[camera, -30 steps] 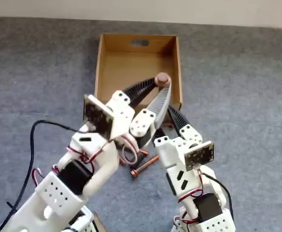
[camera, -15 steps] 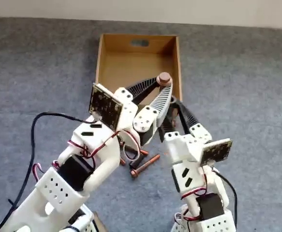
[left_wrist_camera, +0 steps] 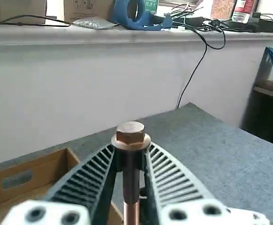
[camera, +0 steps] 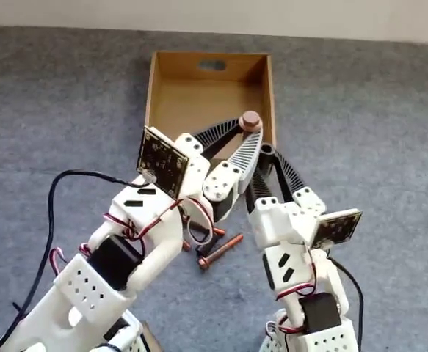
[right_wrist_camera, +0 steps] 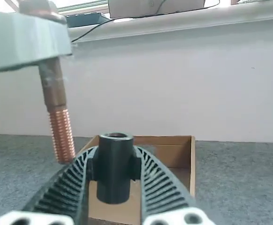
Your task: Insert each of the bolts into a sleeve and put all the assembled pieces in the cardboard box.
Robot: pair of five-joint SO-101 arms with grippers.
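Upright bolt (left_wrist_camera: pixel 130 136) clamped in left gripper (camera: pixel 249 126) above cardboard box (camera: pixel 199 103) at its 4 o'clock side, black sleeve (right_wrist_camera: pixel 114 159) pinched upright in right gripper (right_wrist_camera: pixel 114 165) at the bolt's 5 o'clock.

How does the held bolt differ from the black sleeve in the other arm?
The bolt is copper-coloured, long and thin, with a hexagonal head; the sleeve is black, short, thick and hollow. The bolt sits in the left gripper, the sleeve in the right gripper. The bolt's threaded end hangs beside the sleeve, not inside it. Both stand upright.
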